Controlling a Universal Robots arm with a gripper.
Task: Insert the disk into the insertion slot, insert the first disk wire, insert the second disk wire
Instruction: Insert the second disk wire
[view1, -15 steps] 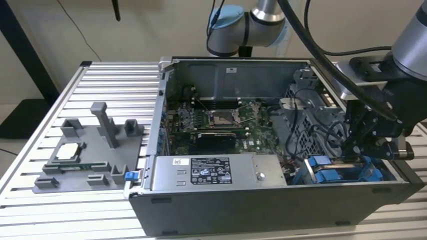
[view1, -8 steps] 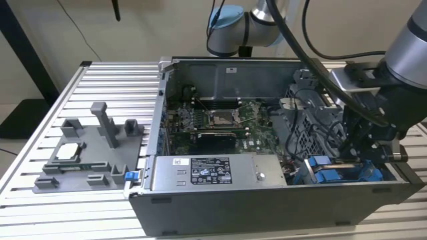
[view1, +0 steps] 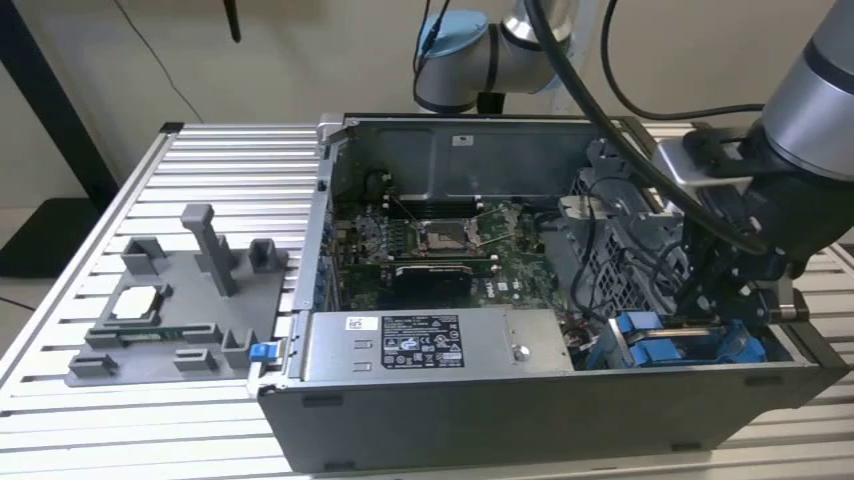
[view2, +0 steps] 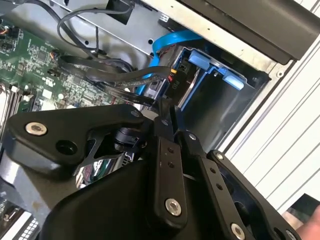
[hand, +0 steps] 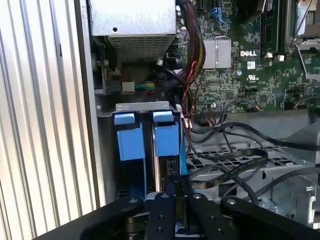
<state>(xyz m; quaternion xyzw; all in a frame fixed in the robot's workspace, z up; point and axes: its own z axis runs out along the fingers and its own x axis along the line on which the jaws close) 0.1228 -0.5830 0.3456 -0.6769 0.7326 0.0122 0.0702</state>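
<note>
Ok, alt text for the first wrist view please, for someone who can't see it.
The gripper sits with its fingers close together at the insertion slot, a grey metal bay with bright blue rails and tabs inside an open computer case. Black cables loop beside it over a perforated metal cage, with the green motherboard and the power-supply box beyond.
</note>
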